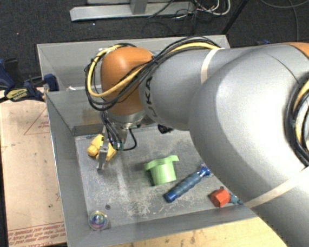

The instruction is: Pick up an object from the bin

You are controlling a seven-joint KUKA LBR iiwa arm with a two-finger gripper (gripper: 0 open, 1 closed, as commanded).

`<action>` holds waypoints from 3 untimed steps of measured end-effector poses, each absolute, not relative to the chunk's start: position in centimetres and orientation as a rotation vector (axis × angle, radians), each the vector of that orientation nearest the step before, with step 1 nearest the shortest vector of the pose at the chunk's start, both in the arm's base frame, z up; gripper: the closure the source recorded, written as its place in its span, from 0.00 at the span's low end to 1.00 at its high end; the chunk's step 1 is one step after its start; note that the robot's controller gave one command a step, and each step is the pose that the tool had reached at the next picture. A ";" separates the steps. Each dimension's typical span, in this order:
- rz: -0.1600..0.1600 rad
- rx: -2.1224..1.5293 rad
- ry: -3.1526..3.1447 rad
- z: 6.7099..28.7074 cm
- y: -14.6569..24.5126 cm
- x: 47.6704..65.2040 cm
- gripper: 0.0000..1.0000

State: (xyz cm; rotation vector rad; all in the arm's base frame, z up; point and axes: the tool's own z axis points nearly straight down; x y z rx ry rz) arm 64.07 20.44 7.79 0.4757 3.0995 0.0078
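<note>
The pincer sits low at a yellow toy by the bin's left wall, toward the far side. I cannot tell whether it is spread or pinching. A green cup lies well apart.

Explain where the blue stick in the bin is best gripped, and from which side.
Likely grip the blue stick at mid-length, from straight above, squeezing across its thin width: it lies flat and slanted, with bare floor on both long sides there.
</note>
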 end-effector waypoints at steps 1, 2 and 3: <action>0.011 0.476 3.094 8.0 20.4 64.2 1.00; 0.007 0.476 3.099 12.7 20.5 64.4 1.00; 0.005 0.476 3.102 14.3 20.5 64.5 1.00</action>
